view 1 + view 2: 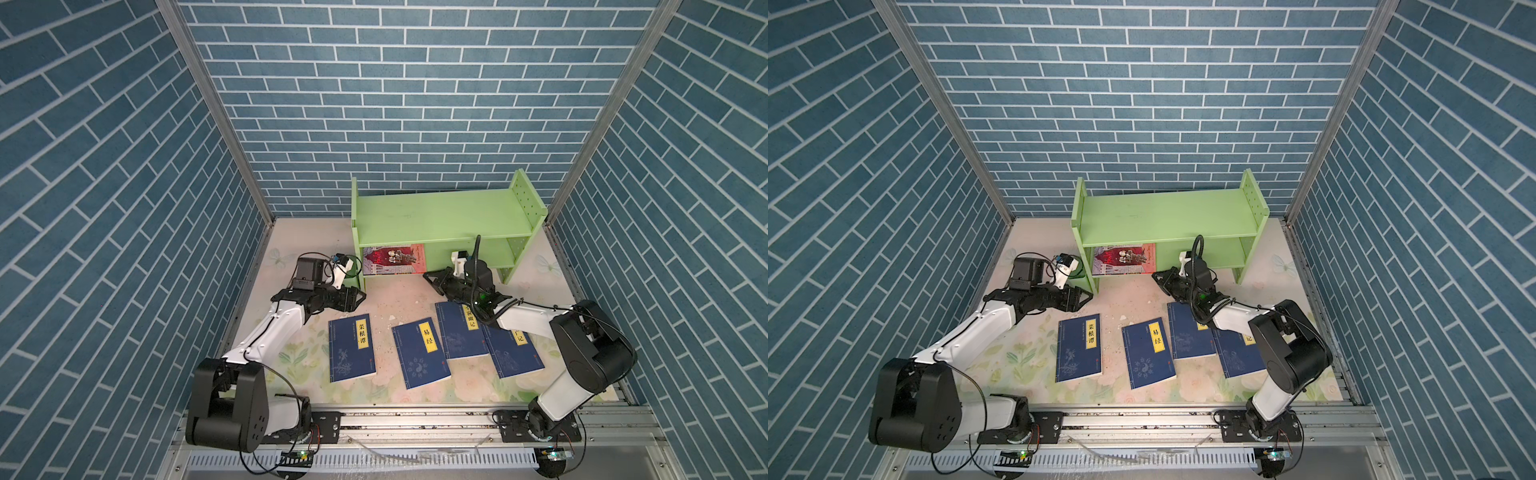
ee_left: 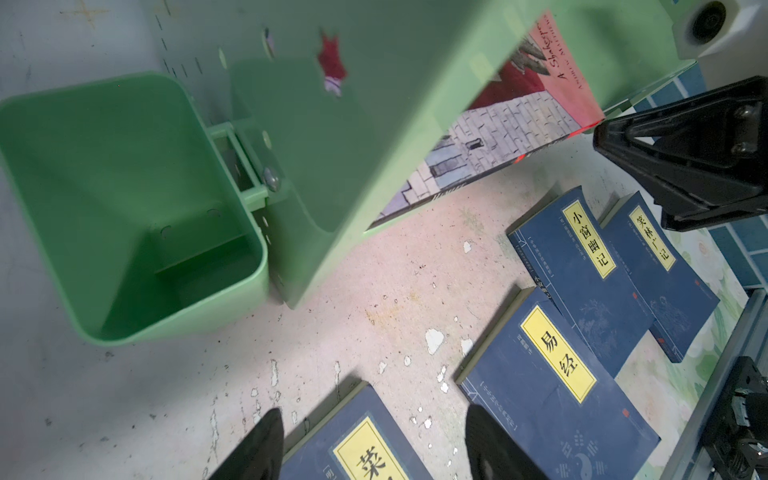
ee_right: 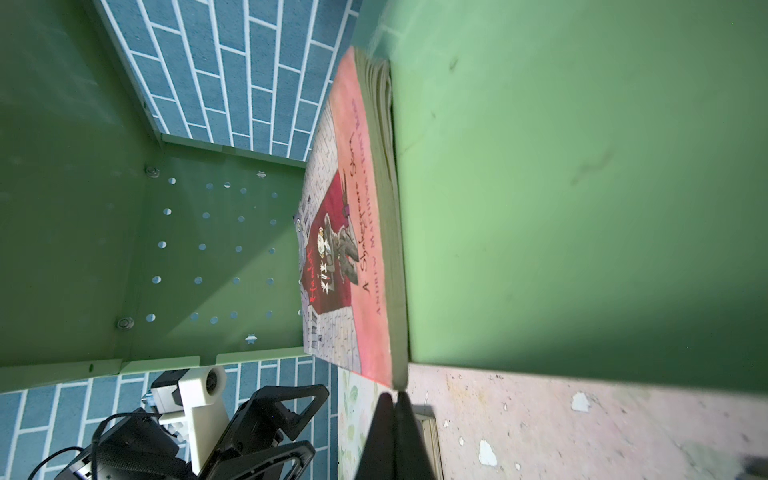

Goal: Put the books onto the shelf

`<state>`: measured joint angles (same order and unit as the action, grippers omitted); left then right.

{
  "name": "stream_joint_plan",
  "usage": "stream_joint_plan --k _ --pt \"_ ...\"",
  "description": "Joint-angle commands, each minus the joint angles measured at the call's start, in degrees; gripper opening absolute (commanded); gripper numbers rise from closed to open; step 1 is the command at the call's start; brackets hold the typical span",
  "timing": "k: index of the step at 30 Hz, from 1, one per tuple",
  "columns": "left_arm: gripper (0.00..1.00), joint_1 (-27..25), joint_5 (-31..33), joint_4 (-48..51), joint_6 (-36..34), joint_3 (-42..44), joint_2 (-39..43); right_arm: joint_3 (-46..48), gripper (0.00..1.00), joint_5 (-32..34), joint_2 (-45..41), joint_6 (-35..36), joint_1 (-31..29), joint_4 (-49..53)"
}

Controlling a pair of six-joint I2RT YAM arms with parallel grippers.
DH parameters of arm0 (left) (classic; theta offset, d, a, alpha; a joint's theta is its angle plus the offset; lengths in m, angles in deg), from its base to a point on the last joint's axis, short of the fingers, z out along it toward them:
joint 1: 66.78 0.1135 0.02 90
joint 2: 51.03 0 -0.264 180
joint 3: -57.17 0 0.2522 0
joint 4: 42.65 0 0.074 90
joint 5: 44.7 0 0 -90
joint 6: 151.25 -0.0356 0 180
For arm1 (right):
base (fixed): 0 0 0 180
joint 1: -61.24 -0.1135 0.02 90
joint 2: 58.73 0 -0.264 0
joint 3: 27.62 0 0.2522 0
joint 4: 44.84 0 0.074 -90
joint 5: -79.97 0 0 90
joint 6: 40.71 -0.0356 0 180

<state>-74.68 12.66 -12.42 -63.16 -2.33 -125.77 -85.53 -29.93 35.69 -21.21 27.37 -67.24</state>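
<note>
1. Four blue books (image 1: 422,353) lie flat on the bench (image 1: 399,299) before the shelf (image 1: 440,216), long axes pointing toward it.
2. Its lower tier holds the red-and-grey book (image 1: 393,258).
3. Left end effector (image 1: 356,297), released and empty, hovers nearest the leftmost blue book (image 1: 352,348).
4. Right end effector (image 1: 428,276), clenched and empty, points at the red-and-grey book's corner.

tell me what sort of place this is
Probably a robot test booth, not a real room: blue brick-print wall panels, two white-and-black robot arms bolted to an aluminium rail, and a light green two-tier shelf staged on a floral tabletop.

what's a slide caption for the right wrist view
Shut right gripper at the red-and-grey book lying in the green shelf
</note>
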Motion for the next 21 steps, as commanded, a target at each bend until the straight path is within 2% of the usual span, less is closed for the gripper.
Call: stream_joint_plan --k 1,21 --pt "0.71 -0.18 -0.27 0.76 0.23 -0.41 0.83 -1.75 0.00 -0.93 1.01 -0.60 -0.14 -1.90" --pt "0.71 -0.18 -0.21 0.49 0.42 0.27 1.57 -3.01 0.00 -1.37 2.53 -0.87 0.12 -2.31"
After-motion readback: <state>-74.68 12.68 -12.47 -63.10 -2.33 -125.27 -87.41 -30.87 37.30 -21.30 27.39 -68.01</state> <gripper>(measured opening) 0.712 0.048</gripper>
